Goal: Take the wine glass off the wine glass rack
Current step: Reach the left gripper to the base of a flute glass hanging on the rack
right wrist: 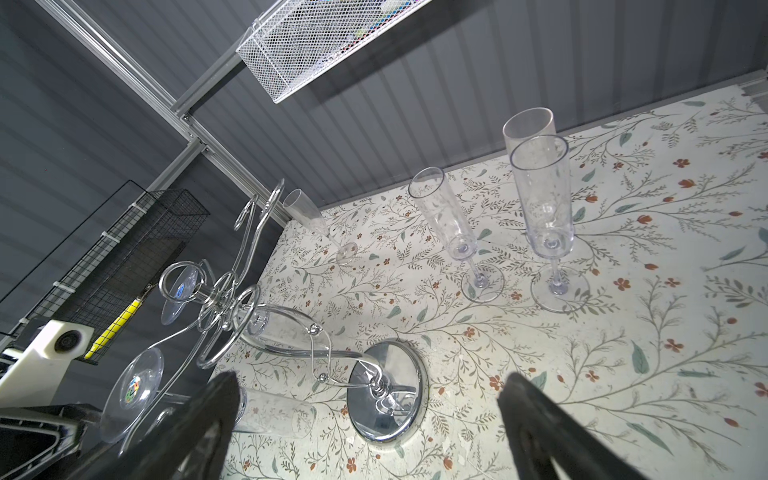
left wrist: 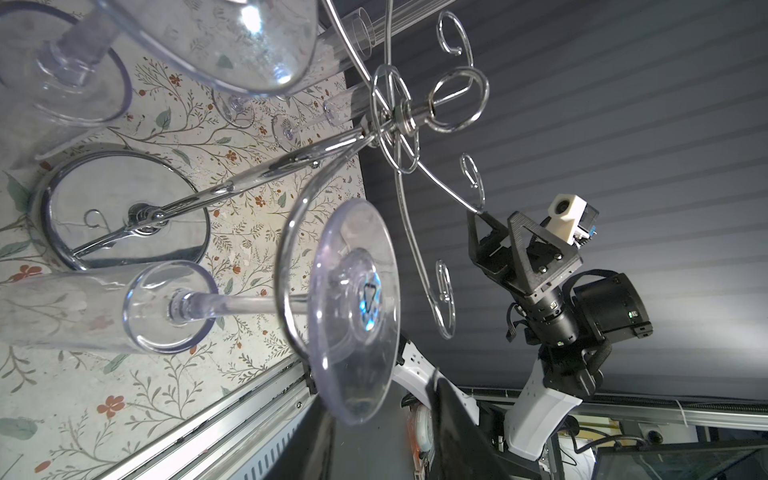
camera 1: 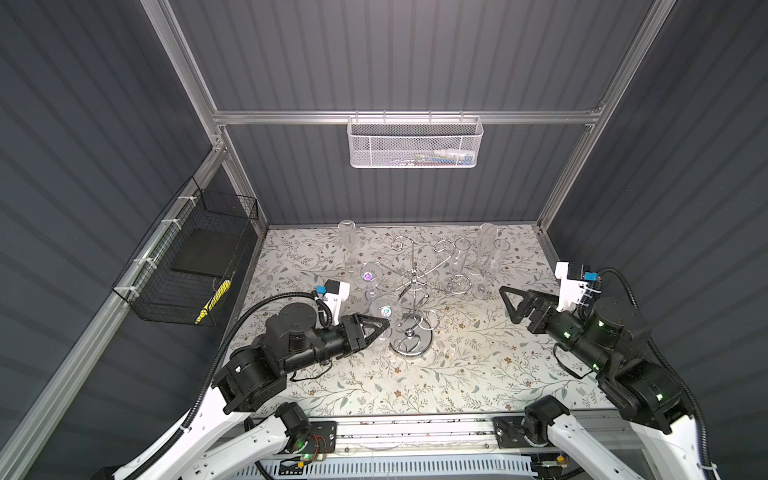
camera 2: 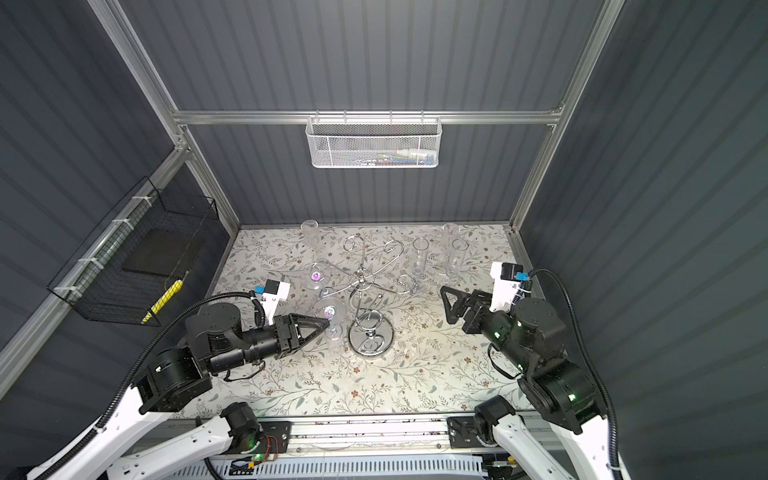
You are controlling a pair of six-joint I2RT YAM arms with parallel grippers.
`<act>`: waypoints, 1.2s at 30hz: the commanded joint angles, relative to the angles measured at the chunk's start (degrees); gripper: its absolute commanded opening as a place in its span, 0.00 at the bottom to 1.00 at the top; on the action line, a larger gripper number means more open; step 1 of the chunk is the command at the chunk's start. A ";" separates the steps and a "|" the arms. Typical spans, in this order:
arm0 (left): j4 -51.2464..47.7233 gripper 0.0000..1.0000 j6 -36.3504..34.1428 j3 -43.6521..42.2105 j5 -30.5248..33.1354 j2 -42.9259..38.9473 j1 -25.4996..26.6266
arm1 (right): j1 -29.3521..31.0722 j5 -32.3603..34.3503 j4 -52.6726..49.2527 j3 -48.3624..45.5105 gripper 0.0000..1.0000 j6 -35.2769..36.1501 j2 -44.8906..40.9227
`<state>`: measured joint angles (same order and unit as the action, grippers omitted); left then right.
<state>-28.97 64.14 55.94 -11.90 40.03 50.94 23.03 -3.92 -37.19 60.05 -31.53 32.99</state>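
The chrome wine glass rack (camera 1: 410, 344) (camera 2: 371, 337) (left wrist: 124, 208) (right wrist: 386, 390) stands mid-table. A clear wine glass (camera 1: 384, 311) (camera 2: 329, 309) (left wrist: 353, 307) (right wrist: 133, 386) hangs upside down from its near-left arm, foot uppermost with a shiny sticker. My left gripper (camera 1: 387, 322) (camera 2: 328, 318) (left wrist: 378, 390) reaches in level with that foot. The foot's rim lies between the jaws, which stand narrowly apart with a gap still showing. A second glass (camera 1: 368, 276) (camera 2: 316, 276) hangs behind it. My right gripper (camera 1: 510, 305) (camera 2: 449, 305) (right wrist: 370, 380) hovers wide open and empty, right of the rack.
Several clear flutes stand on the floral table (camera 1: 457, 374), one at the back left (camera 1: 347, 245) and the others at the back right (camera 1: 488, 249). A white mesh basket (camera 1: 415, 143) hangs on the back wall. A black wire basket (camera 1: 187, 266) hangs on the left wall.
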 commanded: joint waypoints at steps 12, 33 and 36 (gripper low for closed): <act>1.04 0.16 2.87 -2.50 2.38 -2.98 0.02 | 0.26 -0.02 0.14 -1.23 0.99 -0.02 -0.58; 7.87 0.29 6.26 -4.89 2.51 -2.25 0.02 | 0.26 0.85 0.21 -1.97 0.99 0.07 -1.96; 8.16 0.26 6.22 -4.53 2.41 -1.80 -0.02 | 0.26 0.94 0.16 -2.06 0.99 0.12 -2.14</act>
<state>-22.61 70.02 50.92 -9.43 37.89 50.94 23.03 -3.53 -37.34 58.41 -31.53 31.62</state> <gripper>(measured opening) 0.273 0.989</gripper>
